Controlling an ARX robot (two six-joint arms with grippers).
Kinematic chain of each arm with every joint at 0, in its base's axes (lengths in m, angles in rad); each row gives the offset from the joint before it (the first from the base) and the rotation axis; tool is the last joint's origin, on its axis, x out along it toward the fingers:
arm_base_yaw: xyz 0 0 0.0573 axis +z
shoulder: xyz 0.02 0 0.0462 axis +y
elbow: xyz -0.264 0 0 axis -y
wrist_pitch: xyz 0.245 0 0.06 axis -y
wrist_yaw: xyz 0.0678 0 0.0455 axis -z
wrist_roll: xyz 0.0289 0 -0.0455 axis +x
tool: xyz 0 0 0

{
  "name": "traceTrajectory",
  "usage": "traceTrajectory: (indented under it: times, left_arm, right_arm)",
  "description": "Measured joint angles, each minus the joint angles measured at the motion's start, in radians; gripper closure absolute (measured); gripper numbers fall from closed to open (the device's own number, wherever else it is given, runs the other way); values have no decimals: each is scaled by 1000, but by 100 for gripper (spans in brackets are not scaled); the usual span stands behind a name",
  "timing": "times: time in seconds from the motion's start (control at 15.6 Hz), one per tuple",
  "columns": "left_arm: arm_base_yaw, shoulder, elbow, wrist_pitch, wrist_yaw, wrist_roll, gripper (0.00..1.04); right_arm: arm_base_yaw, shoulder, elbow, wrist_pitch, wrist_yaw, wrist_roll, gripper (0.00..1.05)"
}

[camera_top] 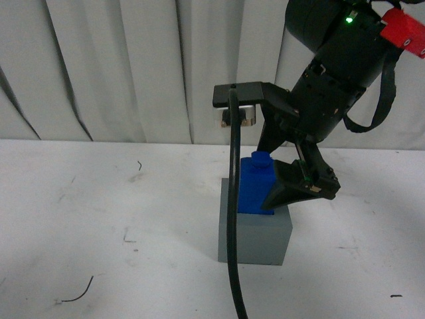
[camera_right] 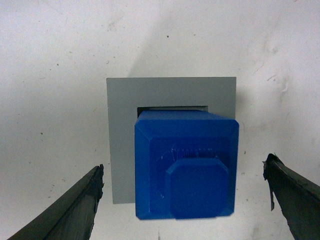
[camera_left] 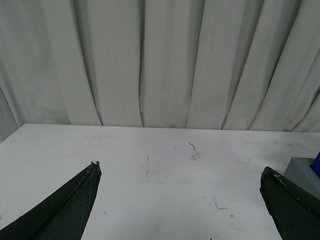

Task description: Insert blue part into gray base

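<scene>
Black housing (camera_top: pixel 332 66) is bearing a green light (camera_top: pixel 350 20); a red tag (camera_top: pixel 405 30) is jutting beside the housing, a black cable (camera_top: pixel 232 219) is hanging below it; the right gripper (camera_right: pixel 183 167) is showing dark tapered fingers (camera_right: pixel 70 210).

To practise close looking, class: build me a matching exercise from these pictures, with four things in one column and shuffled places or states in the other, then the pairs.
Things
1. blue part
2. gray base
3. right gripper
4. left gripper

Places or states
A. open, over the table, off to one side of both blocks
B. resting on the table
C. open, one finger on either side of the blue part
D. upright in the recess

Pairs: 1-D, 2-B, 3-C, 4-A
</scene>
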Motion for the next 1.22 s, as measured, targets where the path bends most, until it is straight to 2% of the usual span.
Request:
traceTrajectory:
  times: [0.32, 0.71, 0.77, 0.83, 0.9, 0.96, 1.03, 1.16, 1.22]
  left_arm:
    - [0, 0, 0, 0, 0, 0, 7]
    - [0, 0, 0, 0, 0, 0, 7]
    - [0, 0, 0, 0, 0, 0, 7]
    - [0, 0, 0, 0, 0, 0, 7]
    - [0, 0, 0, 0, 0, 0, 7]
    - [0, 0, 0, 0, -2, 0, 7]
    - [0, 0, 0, 0, -2, 0, 7]
    - [0, 0, 0, 0, 0, 0, 7]
    - [0, 0, 0, 0, 0, 0, 7]
  right_arm:
    - [-7, -79, -27, 2, 4, -1, 6]
    - [-34, -256, -51, -18, -76, -87, 6]
    - [-28, -295, -143, 192, -7, -24, 10]
    - [-26, -382, -338, 551, 209, 131, 19]
    - [-31, -477, -538, 831, 359, 300, 28]
    - [-43, -548, -677, 1020, 454, 476, 35]
    - [-89, -652, -871, 1326, 542, 715, 48]
    - [-152, -781, -1094, 1636, 542, 1012, 68]
    - [-158, -828, -1181, 1704, 528, 1085, 78]
